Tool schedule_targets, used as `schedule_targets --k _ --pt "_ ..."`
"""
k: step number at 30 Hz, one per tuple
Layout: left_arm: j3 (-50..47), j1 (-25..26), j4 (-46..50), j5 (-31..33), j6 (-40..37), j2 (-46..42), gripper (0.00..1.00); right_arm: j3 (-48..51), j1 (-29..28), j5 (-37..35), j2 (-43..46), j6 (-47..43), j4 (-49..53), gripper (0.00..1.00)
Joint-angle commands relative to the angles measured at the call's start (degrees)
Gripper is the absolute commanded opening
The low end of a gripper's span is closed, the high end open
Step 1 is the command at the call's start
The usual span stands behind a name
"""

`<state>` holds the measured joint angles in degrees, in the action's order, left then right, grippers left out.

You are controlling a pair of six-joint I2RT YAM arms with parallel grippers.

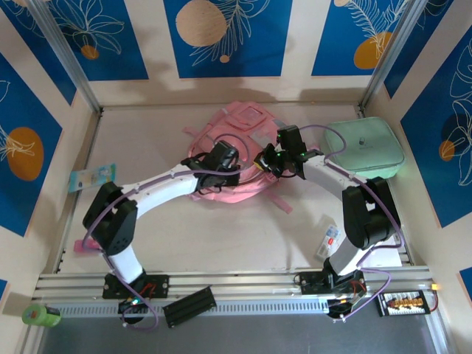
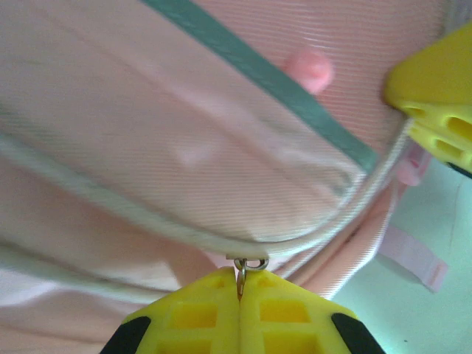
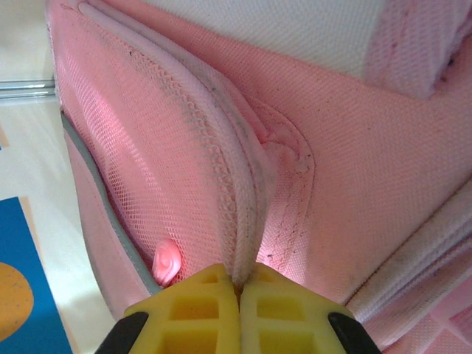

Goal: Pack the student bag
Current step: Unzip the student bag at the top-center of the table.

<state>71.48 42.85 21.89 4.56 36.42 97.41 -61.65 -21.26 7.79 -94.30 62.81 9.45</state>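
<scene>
Left gripper [image 2: 241, 286]: closed tight on a small metal zip pull [image 2: 243, 265]. Right gripper [image 3: 240, 284]: pinched shut on a pocket edge [image 3: 247, 214] of the student bag [image 1: 243, 122], which lies flat at the middle of the table [image 1: 221, 228]. Step, probably: opening a zip. Next: draw the pull along its track, bag braced. Writing: none legible.

Count, as seen from above.
Pink backpack [image 1: 236, 125]: 1.
Mint-green case [image 1: 365, 147]: 1.
Grippers: 2, namely left gripper [image 1: 237, 165] and right gripper [image 1: 267, 162].
Flat packets: 2, namely left packet [image 1: 92, 178] and right packet [image 1: 329, 241].
Green roll [image 1: 40, 316]: 1.
Black ribbed bar [image 1: 189, 306]: 1.
Small pink object [image 1: 81, 247], kind unclear: 1.
</scene>
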Motion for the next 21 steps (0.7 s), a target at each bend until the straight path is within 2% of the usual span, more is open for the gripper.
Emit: schedule_targets --k 1,7,12,16,21 --pt "-2.43 -4.2 2.23 -0.91 -2.73 -3.7 0.0 -1.76 1.18 -5.92 1.35 -3.28 4.03 0.0" --pt "-3.18 -9.52 2.41 -7.0 -6.94 -3.92 0.0 -3.35 1.52 -5.81 -0.3 -6.2 4.57 0.0" --pt "-2.91 -8.45 2.23 -15.55 -11.86 -4.17 0.0 -5.78 2.14 -3.72 -3.35 -9.9 4.59 0.0" --pt "-3.64 -6.72 2.06 -17.57 -12.26 -3.94 0.0 -7.28 3.82 -3.17 -5.34 -12.23 4.21 0.0" --pt "-2.86 -2.96 0.67 -19.09 -12.34 -2.68 0.0 -10.56 6.4 1.1 -8.04 -16.9 3.51 0.0"
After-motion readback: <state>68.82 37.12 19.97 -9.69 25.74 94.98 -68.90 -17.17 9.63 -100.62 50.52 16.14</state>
